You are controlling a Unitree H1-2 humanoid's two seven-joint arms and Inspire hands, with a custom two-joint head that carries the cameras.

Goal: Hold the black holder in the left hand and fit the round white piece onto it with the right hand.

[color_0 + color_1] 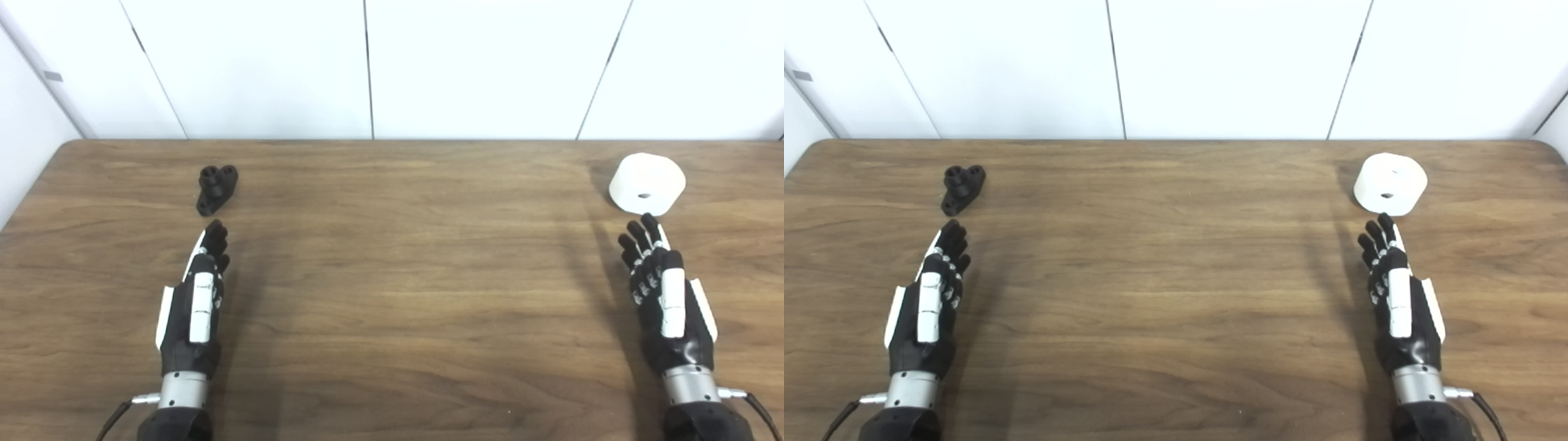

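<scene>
- Left eye view: the black holder (217, 188) lies on the wooden table (392, 294) at about ten o'clock from the table's middle, with nothing touching it. The left hand (197, 300) is just short of it, at the holder's six o'clock, fingers stretched out, close side by side and holding nothing.
- Left eye view again: the round white piece (647, 183) sits at about two o'clock, its small centre hole facing up and toward the camera. The right hand (664, 294) reaches toward it from six o'clock, fingers extended and a little spread, empty (the fingertips look just below the piece, and I cannot tell if they touch).
- Right eye view: same layout, the holder (962, 188) and the white piece (1390, 182) well apart at opposite sides of the table.
- Progress, as I judge it: nothing is done yet. Both pickups, bringing the parts together and the fitting itself all remain.
</scene>
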